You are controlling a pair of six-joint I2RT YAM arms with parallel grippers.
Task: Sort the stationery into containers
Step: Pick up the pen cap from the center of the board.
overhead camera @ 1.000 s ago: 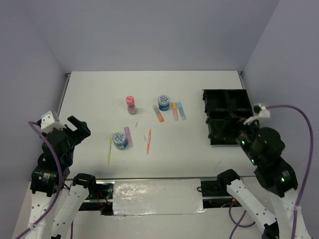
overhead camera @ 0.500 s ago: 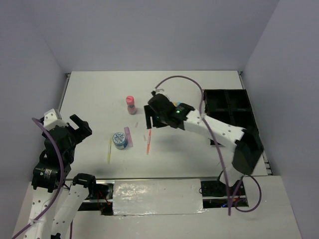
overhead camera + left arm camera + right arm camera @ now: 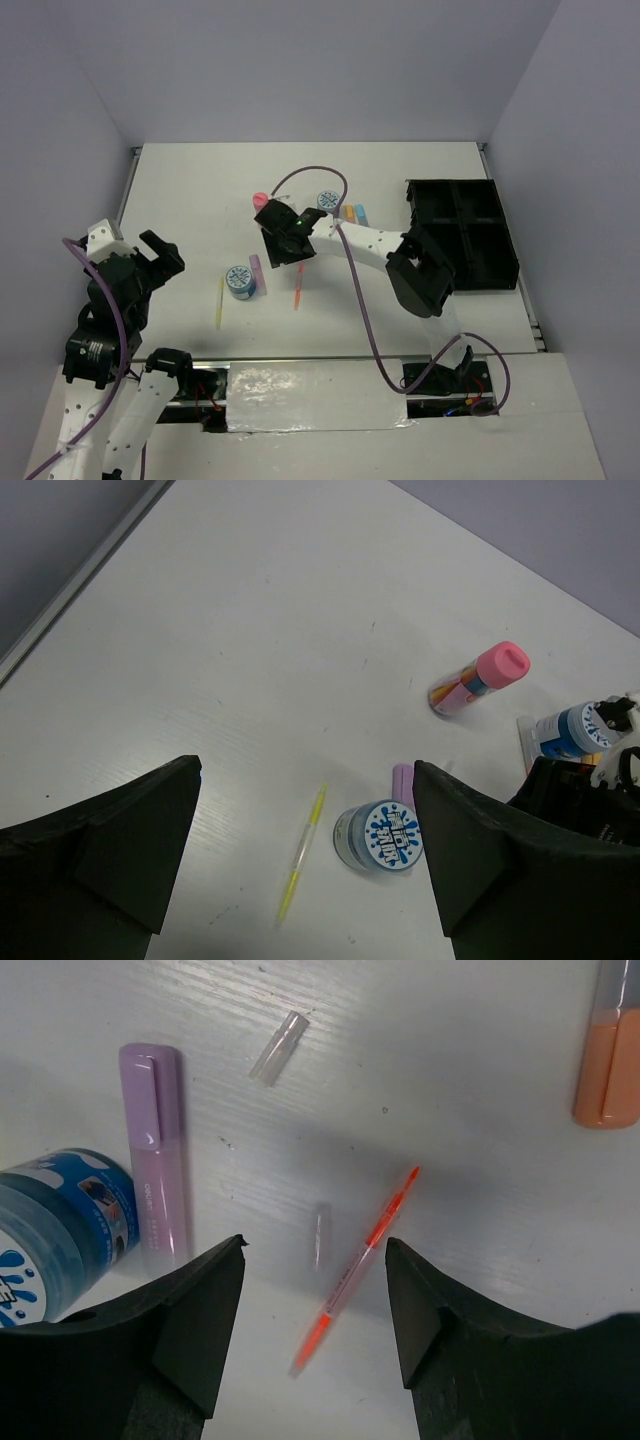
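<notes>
Hovering over mid-worktop (image 3: 190, 190): right gripper (image 3: 315, 1245), jaws partly spread, pinching nothing. Thin orange pen (image 3: 355, 1265) lies flat in the gap between them, tip toward 1 o'clock in the wrist view; no contact with either finger evident. Small clear cap (image 3: 319, 1236) just beside the pen, at its 9 o'clock. Purple marker (image 3: 158, 1150) and blue-white tub (image 3: 50, 1215) lie side by side out at 9–10 o'clock of the jaws; orange marker (image 3: 607, 1070) at 2 o'clock.

Left gripper (image 3: 307, 770): jaws spread wide, empty, raised near the worktop's 9 o'clock edge. Yellow pen (image 3: 302, 855) on the surface beneath.

Black organiser tray (image 3: 465, 235) at the 3 o'clock side; contents too dark to tell. Pink bottle (image 3: 480, 678) and second tub (image 3: 327, 202) toward 12 o'clock of the right gripper.
</notes>
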